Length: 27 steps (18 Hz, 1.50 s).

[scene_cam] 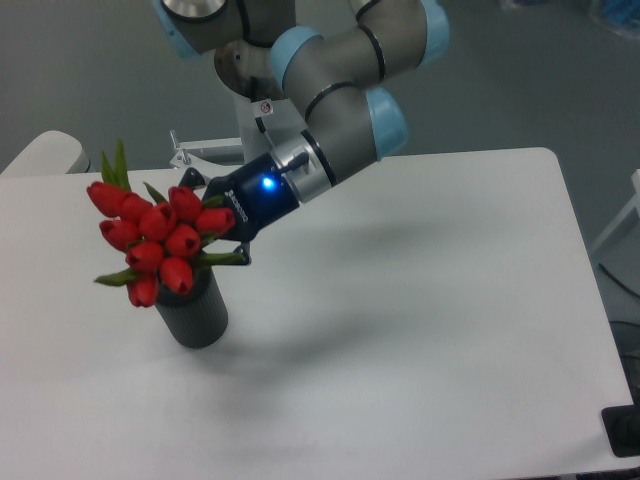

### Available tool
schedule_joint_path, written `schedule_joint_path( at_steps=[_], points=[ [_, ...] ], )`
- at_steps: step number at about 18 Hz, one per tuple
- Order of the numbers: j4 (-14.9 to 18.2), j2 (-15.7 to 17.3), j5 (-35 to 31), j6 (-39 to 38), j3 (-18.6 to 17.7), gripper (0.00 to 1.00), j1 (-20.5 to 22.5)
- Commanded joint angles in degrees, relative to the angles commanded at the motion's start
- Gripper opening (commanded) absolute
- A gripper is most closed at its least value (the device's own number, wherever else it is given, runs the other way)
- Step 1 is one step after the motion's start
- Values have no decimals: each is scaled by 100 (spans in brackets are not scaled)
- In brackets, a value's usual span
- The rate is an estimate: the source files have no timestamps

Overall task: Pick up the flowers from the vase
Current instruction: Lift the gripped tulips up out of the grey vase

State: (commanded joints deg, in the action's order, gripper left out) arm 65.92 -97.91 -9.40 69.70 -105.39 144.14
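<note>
The flowers (160, 245) are a tight bunch of glossy red tulip buds with a few pointed green leaves, sitting above the mouth of the vase (194, 313) near the desk's left edge. Their stems are hidden behind the buds and the claw, so whether they still reach into the vase cannot be told. The gripper (216, 228) comes in from the right, its dark fingers mostly covered by the blooms; it looks clamped on the bunch just under the heads. The vase is a short, dark grey, matte cylinder standing upright, its rim partly masked by the lowest buds. A blue light glows on the gripper's black body. The arm (340, 100) has grey tube links with pale blue joint caps. The desk (420, 330) is smooth, plain white with rounded corners; behind it lies a grey floor.
</note>
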Motion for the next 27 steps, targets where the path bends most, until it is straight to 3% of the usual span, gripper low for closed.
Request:
schedule_joint_path(
  at_steps=[3,16,21,25,27],
  points=[
    [0,0,96,-87,114,22,61],
    [0,-53,457,-1897,1116,23,431],
    [-26,-105,440,-1882,1292,23,553],
    [-526,-395,107,-1881,1617,23,633],
    [-737,-492,-820,-1872,1854,23,633]
  ],
)
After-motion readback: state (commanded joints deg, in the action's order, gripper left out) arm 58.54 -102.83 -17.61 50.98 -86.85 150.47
